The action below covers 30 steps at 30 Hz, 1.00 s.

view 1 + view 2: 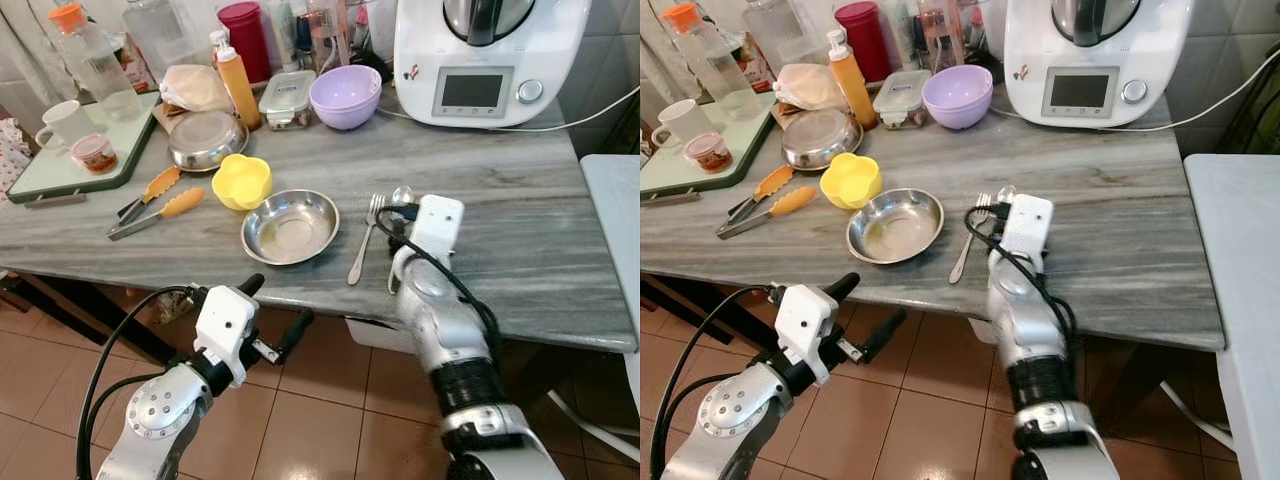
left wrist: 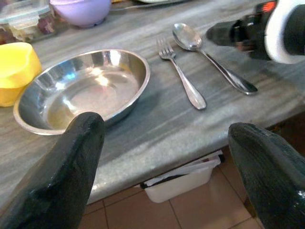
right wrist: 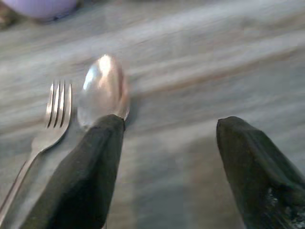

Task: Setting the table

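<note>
The spoon (image 2: 209,59) lay flat on the table (image 1: 520,230), beside the fork (image 2: 181,71) and near the steel bowl (image 1: 290,226). By its look it was thin polished metal: light, stiff and probably slippery, with little height to pinch from above. The best hold was likely across the narrow handle, jaws straddling it, rather than on the wide, rounded head.

The right gripper (image 3: 167,157) hung low over the table with its jaws wide apart and holding nothing. In the right wrist view the spoon's head showed just beyond the tip of one finger (image 3: 90,167), so the spoon sat off to that side rather than centred between the jaws; the fork lay further out on the same side.

The left gripper (image 2: 167,167) waited just above table height near the front edge, jaws also spread and empty, with the bowl, fork and spoon ahead of it.
</note>
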Tool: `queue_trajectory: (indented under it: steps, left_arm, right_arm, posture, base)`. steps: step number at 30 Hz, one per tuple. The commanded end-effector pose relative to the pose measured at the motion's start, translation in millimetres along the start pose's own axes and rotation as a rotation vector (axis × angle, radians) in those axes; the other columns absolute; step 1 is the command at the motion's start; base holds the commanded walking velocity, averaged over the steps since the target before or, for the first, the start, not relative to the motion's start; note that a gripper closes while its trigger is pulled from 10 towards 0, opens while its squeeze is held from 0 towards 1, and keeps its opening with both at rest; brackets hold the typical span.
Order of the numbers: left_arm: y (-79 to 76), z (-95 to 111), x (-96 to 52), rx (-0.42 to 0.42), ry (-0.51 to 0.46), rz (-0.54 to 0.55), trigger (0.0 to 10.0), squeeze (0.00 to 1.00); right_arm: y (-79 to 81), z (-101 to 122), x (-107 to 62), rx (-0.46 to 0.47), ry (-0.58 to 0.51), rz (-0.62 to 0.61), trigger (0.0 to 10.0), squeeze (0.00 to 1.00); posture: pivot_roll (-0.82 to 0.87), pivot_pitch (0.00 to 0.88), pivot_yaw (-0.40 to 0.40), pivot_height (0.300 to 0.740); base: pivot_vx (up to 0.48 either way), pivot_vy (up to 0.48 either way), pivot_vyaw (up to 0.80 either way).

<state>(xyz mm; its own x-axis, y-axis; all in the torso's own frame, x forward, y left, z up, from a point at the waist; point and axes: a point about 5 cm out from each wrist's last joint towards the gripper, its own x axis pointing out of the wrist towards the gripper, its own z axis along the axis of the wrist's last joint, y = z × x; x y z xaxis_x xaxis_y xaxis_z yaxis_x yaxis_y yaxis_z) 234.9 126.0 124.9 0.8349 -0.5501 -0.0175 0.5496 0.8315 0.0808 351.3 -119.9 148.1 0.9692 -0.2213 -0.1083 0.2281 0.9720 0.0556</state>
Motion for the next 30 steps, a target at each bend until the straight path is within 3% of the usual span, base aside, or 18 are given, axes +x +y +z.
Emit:
queue_trajectory:
  steps: [1,4,7,14,22,30]
  left_arm:
    - [5.6,-2.9,-2.4,0.013,0.009,0.038,10.0,0.0]
    - [6.5,-2.4,-2.3,0.015,-0.001,0.057,10.0,0.0]
    - [11.6,3.4,-1.4,0.032,-0.045,0.122,10.0,0.0]
    - [13.5,2.3,-2.0,0.03,-0.052,0.185,10.0,0.0]
    - [16.3,-6.9,-12.6,-0.022,-0.035,0.313,10.0,0.0]
    - [19.2,-19.4,-18.6,-0.086,-0.003,0.426,10.0,0.0]
  right_arm:
    - [5.7,8.8,-7.9,-0.046,-0.079,0.054,10.0,1.0]
    - [0.0,13.4,-11.6,-0.089,-0.14,0.068,10.0,1.0]
    - [-5.5,26.6,-19.6,-0.227,-0.301,0.146,10.0,1.0]
    - [-16.3,23.7,-26.2,-0.234,-0.288,0.187,10.0,1.0]
    - [-37.1,-3.9,-48.9,-0.273,-0.198,0.333,10.0,1.0]
    - [-31.5,2.6,-53.3,-0.27,-0.238,0.423,10.0,1.0]
  posture:
    - [-0.13,0.104,0.14,0.74]
    - [-0.13,0.103,0.137,0.74]
    - [-0.14,0.098,0.128,0.74]
    - [-0.14,0.089,0.107,0.74]
    - [-0.14,0.08,0.071,0.74]
    - [-0.14,0.07,0.055,0.74]
  base:
    - [0.0,0.0,0.0]
    - [0.0,0.0,0.0]
    - [0.0,0.0,0.0]
    - [0.0,0.0,0.0]
    - [0.0,0.0,0.0]
    - [0.0,0.0,0.0]
